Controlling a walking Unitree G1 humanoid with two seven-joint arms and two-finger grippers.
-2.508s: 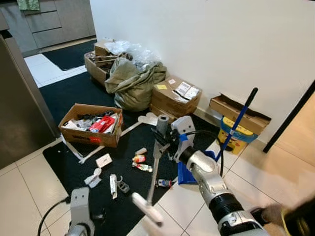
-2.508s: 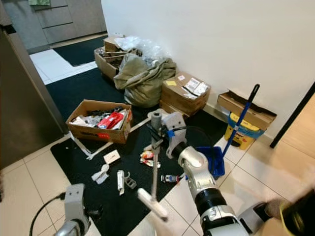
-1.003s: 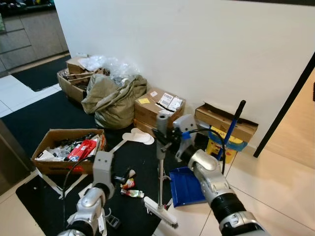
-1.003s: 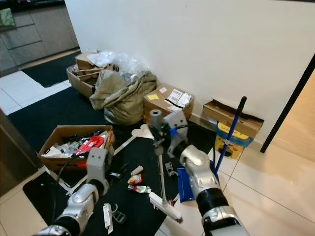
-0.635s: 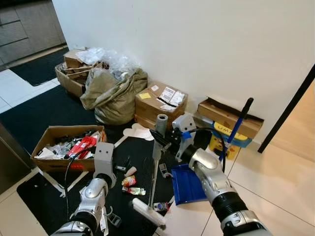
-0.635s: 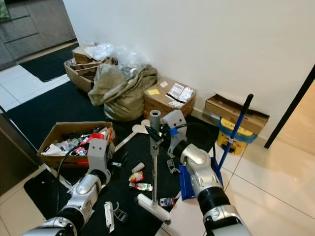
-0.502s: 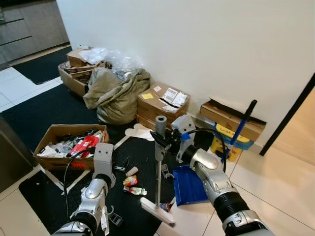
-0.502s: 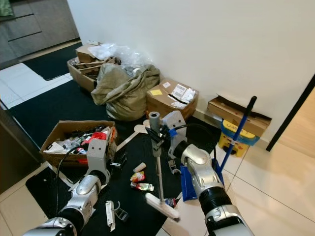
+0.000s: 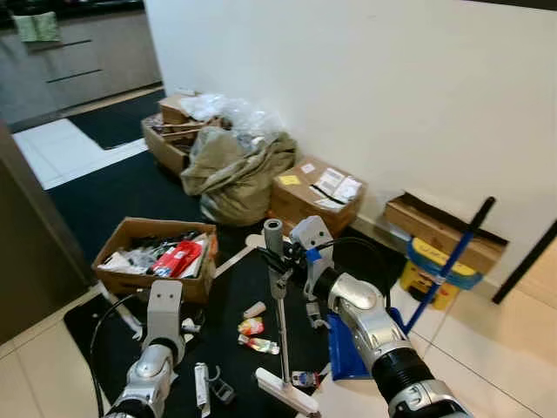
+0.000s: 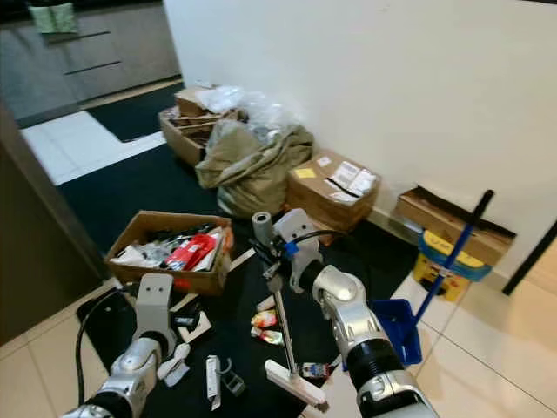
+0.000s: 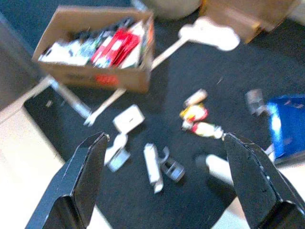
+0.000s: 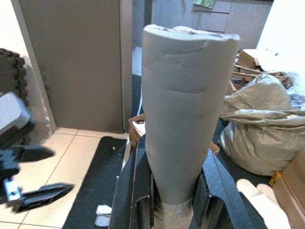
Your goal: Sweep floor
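Note:
My right gripper (image 9: 280,264) is shut on the grey padded grip (image 12: 187,109) of a broom, which stands almost upright. Its white head (image 9: 287,392) rests at the near edge of the black mat (image 9: 122,196). Litter lies on the mat left of the broom: small bottles and wrappers (image 9: 253,326), a white strip (image 9: 200,384), and a small item (image 9: 305,379) beside the head. A blue dustpan (image 9: 345,353) with a long blue handle (image 9: 448,266) stands just right of the broom. My left gripper (image 11: 165,137) hangs open above the litter, holding nothing.
An open cardboard box (image 9: 157,252) of odds and ends sits on the mat at the left. An olive sack (image 9: 235,170), more boxes (image 9: 318,192) and a yellow tub (image 9: 431,272) line the white wall. A dark cabinet side (image 9: 26,235) stands at the left.
The whole view has swung to the left. My left arm rose from low at the start. The right gripper kept hold of the broom, whose head shifted a little along the mat's edge.

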